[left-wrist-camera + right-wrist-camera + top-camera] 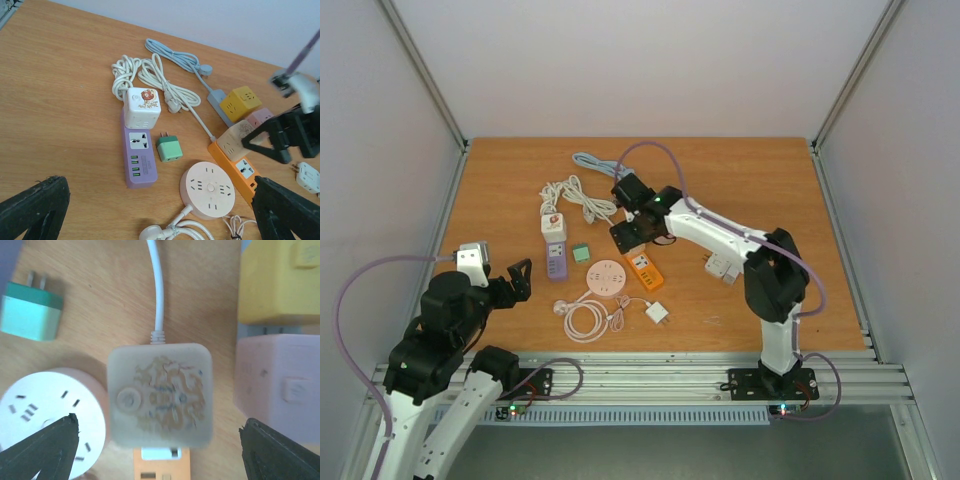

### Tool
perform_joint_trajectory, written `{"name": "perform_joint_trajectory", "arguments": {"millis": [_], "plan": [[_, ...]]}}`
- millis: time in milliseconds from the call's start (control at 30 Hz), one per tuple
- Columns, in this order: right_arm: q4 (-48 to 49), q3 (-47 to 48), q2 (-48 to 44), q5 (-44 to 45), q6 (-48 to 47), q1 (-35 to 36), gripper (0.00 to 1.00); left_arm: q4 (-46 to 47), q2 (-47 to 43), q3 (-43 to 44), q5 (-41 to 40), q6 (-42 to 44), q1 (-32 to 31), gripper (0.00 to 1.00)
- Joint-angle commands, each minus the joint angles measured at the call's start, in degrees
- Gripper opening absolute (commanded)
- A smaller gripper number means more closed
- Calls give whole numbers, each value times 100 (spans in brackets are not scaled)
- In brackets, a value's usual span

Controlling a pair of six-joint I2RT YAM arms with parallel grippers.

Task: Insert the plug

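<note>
The plug is a beige cube (pixel 160 395) with a faded print, standing on the far end of the orange power strip (pixel 161 467); its prongs are hidden. My right gripper (pixel 160 450) hangs right over it, open, with one finger on each side and a gap to each face. The left wrist view shows the cube (pixel 237 139) on the strip (pixel 240 172), under those black fingers (pixel 272 137). From above, the right gripper (pixel 638 232) covers the cube. My left gripper (pixel 518 280) is open near the table's left front, holding nothing.
A purple strip (pixel 137 155) carries a white cube (pixel 142 107). Nearby lie a green adapter (pixel 169 148), a round pink socket (pixel 207 189), yellow (pixel 280 282) and pink (pixel 277 385) cubes, a white adapter (pixel 722 266), a white charger (pixel 657 313) and coiled cables (pixel 582 200).
</note>
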Motion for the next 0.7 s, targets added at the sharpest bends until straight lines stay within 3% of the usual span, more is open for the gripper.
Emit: {"name": "perform_joint_trajectory", "arguments": {"millis": [0, 133, 367, 667], "plan": [[146, -364, -848, 467, 332, -17, 89, 290, 60, -51, 13, 41, 13, 99], [261, -1087, -1597, 1576, 821, -47, 88, 297, 56, -56, 50, 49, 16, 99], [95, -2455, -3115, 2647, 2254, -686, 88, 294, 81, -51, 114, 49, 12, 99], [162, -3734, -3803, 1851, 3187, -2141, 79, 311, 169, -51, 237, 40, 12, 99]]}}
